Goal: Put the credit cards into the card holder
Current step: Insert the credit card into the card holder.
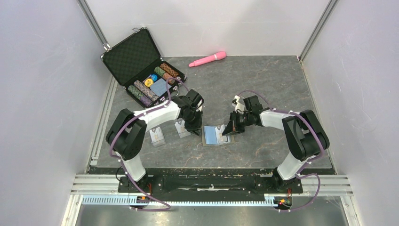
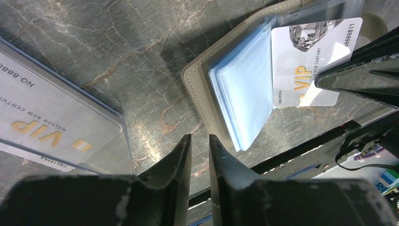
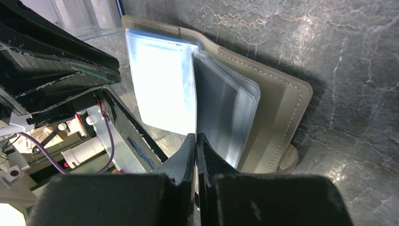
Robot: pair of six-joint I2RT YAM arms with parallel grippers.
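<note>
Left wrist: credit card (image 2: 306, 61) judged part-inserted in card holder (image 2: 197, 99); left fingers (image 2: 181, 160) narrowly spread, empty; right fingers (image 3: 183, 155) pressed together; card to be slid squarely home.

A dark grey, marble-patterned tabletop (image 1: 263, 80) with pale veins is enclosed by plain white walls (image 1: 207, 23) on 3 sides. Silver aluminium posts (image 1: 94, 23) rise at the 2 back corners, and a silver aluminium rail (image 1: 329, 186) lines the near edge. The light is soft and even.
</note>
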